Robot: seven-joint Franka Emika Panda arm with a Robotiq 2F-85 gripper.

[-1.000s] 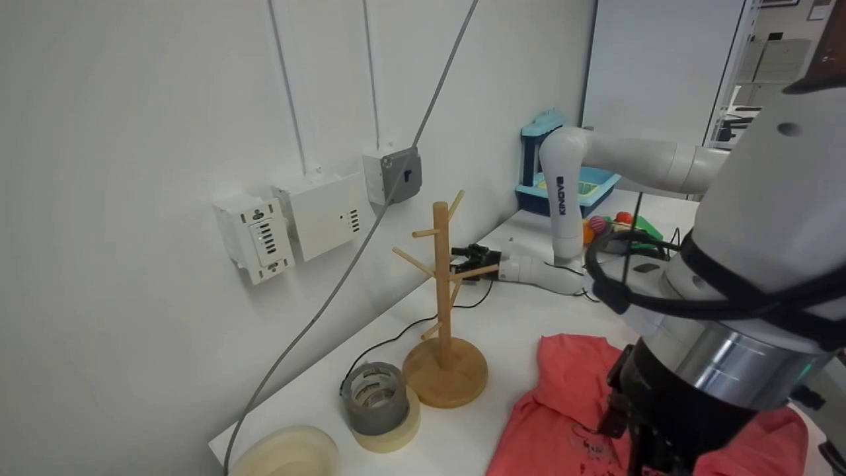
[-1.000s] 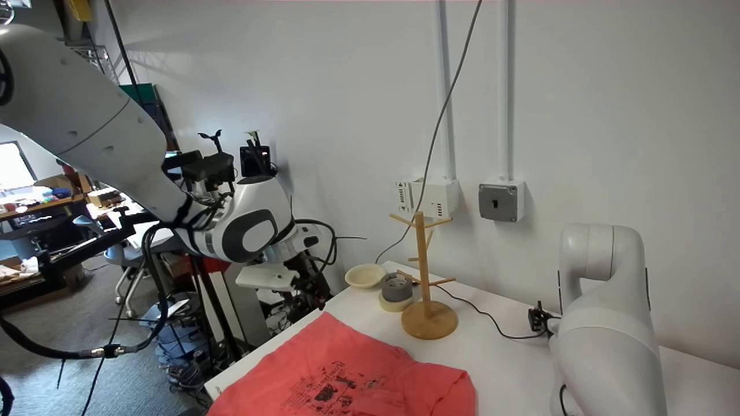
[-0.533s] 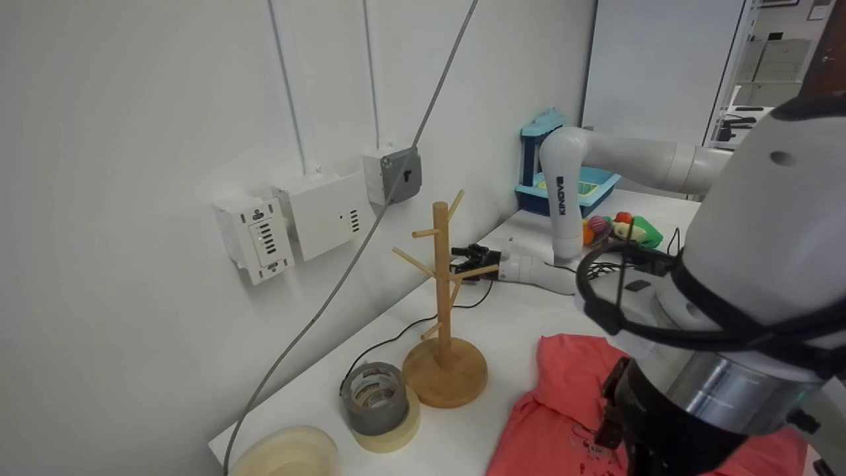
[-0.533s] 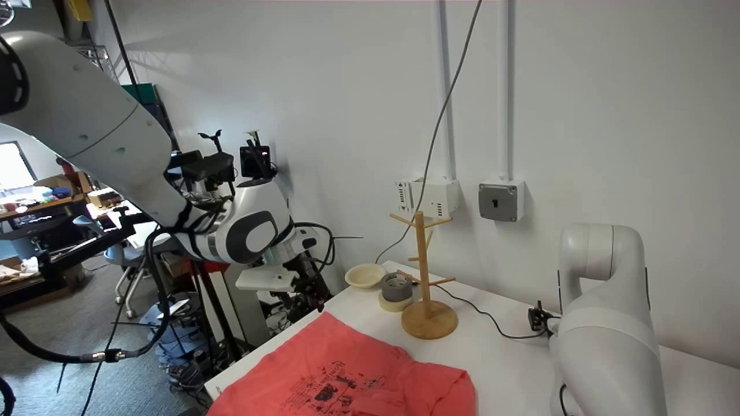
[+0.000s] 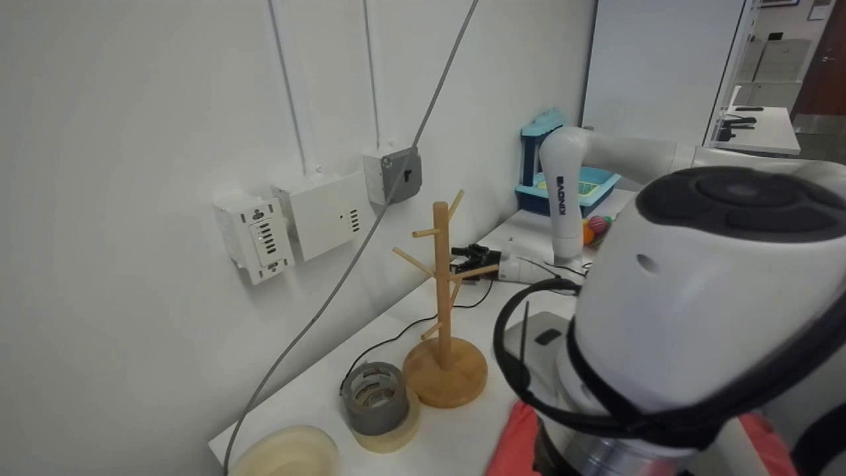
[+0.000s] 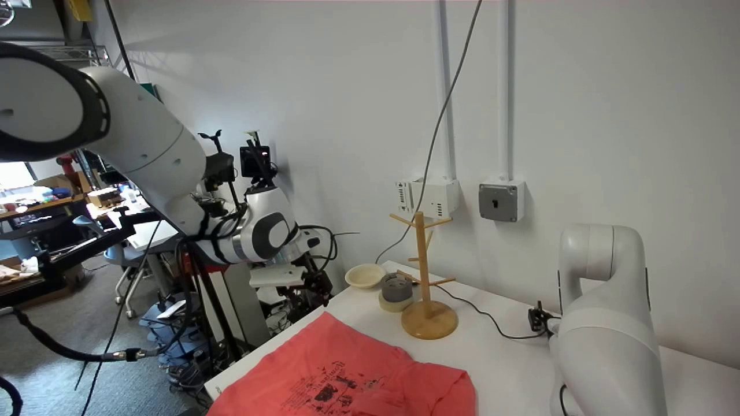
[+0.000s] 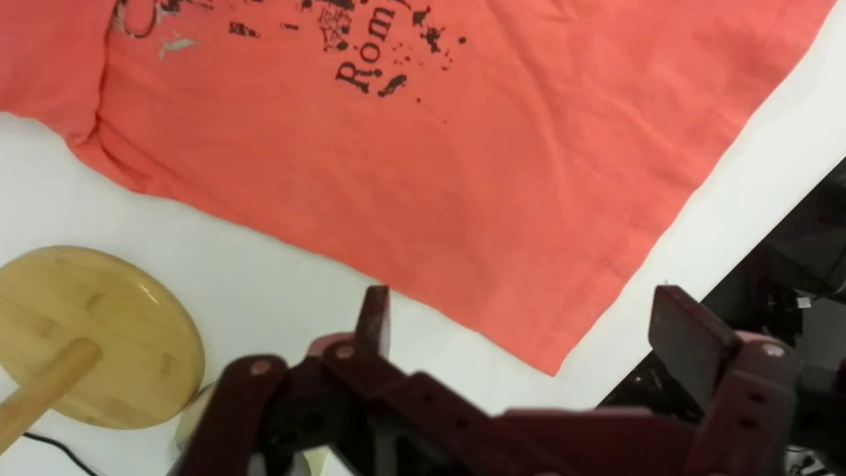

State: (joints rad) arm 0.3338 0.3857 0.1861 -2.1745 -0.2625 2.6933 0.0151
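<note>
Plainly, the tool held nothing, its fingers standing wide apart above a coral-red printed T-shirt spread on the white bench. One corner pointed into that gap in the wrist view, the rest stretching away. The Panda arm slanted downward, wrist bent near the bench's edge.

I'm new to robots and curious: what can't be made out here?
Red shirt: in an exterior view, mostly hidden behind the near arm.
Its print: cut off by the wrist view's top edge.
Wooden stand: cut off by the wrist view's left edge.
Bowl: cut off by an exterior view's bottom edge.
</note>
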